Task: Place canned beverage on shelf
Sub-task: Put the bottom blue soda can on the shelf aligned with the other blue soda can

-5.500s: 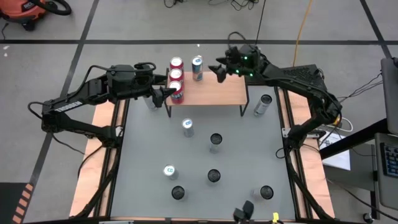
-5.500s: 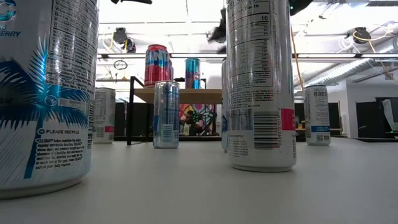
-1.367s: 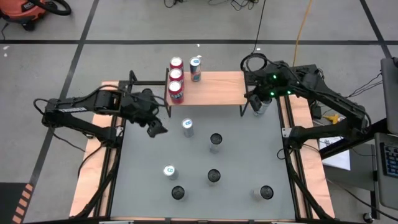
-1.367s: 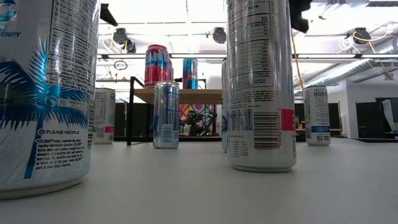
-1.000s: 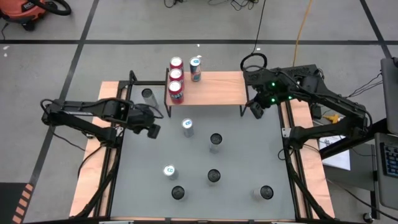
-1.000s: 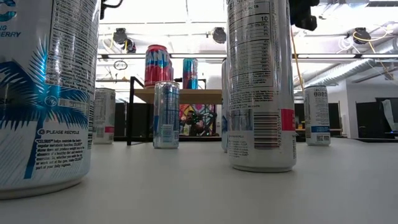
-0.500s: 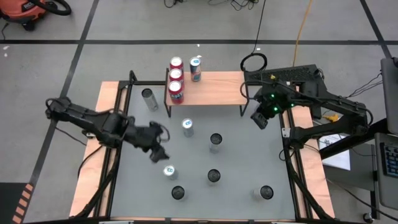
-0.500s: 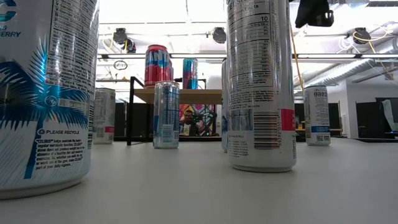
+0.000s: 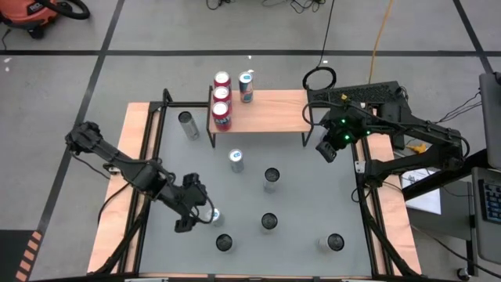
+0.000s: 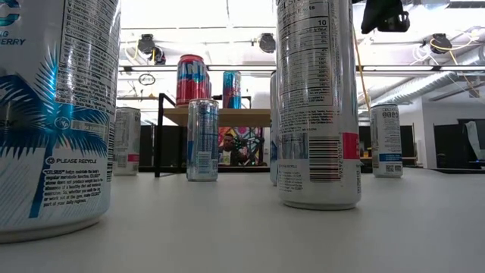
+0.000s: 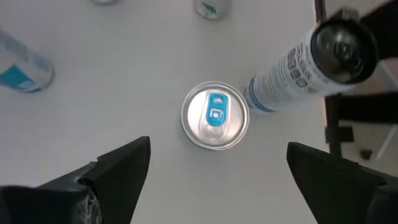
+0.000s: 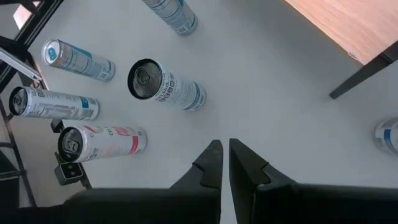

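With its fingers spread, the left pincer (image 11: 214, 180) hangs over the blue-tabbed can (image 11: 215, 116) near-left on the desk (image 9: 297, 188); centre it, then descend squarely, while the right pincer (image 9: 327, 150) waits pressed together beside the shelf (image 9: 270, 111).

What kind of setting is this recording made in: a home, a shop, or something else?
Most likely a robotics lab or workshop, not a home. The gray table stands on a taped concrete floor with loose cables; the low view shows exposed ceiling ducts; and the cans stand spaced out like test props beside a small shelf.
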### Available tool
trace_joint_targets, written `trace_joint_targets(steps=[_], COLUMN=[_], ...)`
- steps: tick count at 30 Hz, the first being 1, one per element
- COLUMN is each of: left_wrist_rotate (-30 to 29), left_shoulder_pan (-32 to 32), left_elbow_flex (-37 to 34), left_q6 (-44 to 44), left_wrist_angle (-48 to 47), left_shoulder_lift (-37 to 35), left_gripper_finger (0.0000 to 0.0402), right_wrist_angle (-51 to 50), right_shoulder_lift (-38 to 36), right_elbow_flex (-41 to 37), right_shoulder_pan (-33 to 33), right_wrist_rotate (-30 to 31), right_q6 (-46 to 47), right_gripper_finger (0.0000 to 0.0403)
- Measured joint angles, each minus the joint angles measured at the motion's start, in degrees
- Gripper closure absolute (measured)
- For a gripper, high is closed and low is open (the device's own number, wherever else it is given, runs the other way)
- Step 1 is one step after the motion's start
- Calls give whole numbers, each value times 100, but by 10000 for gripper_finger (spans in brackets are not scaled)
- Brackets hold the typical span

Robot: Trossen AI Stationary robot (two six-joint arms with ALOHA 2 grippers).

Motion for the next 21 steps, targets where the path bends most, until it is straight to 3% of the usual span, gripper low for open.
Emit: trace_joint_targets(steps=[6,21], left_wrist_rotate=[326,-133], left_shoulder_pan=[110,75], left_elbow_flex=[-51,-236], left_q6=[420,401], left_wrist_angle=[78,883], left_shoulder_lift=[454,1092], left_gripper_finger=[23,35], right_wrist_angle=[3,4], right_shoulder_lift=[-1,-1], right_elbow_flex=[0,0], right_shoulder_pan=[183,477], right_wrist_rotate=[9,170], right_q6=[166,424], right_gripper_finger=[403,403])
